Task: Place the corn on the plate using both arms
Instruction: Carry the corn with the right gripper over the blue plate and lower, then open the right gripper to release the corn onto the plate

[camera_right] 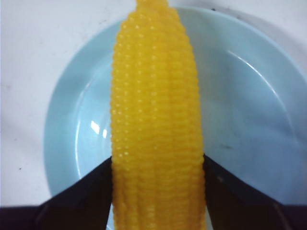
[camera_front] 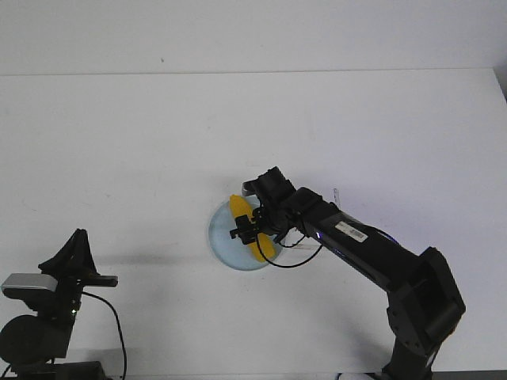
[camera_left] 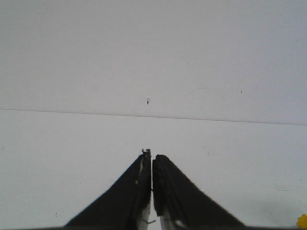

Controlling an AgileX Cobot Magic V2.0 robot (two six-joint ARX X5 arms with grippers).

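Observation:
The yellow corn (camera_front: 239, 210) lies across the pale blue plate (camera_front: 222, 241) in the middle of the white table. My right gripper (camera_front: 255, 231) is over the plate, its jaws shut on the corn's near half. In the right wrist view the corn (camera_right: 156, 120) runs lengthwise between the black fingers (camera_right: 86, 191) with the plate (camera_right: 249, 105) under it. I cannot tell whether the corn rests on the plate or hangs just above it. My left gripper (camera_left: 152, 158) is shut and empty, parked at the table's near left corner (camera_front: 78, 237).
A black cable (camera_front: 297, 257) loops from the right wrist over the plate's near right rim. The table's back edge (camera_front: 253, 73) meets a white wall. A small yellow speck (camera_left: 302, 221) shows at the left wrist view's corner.

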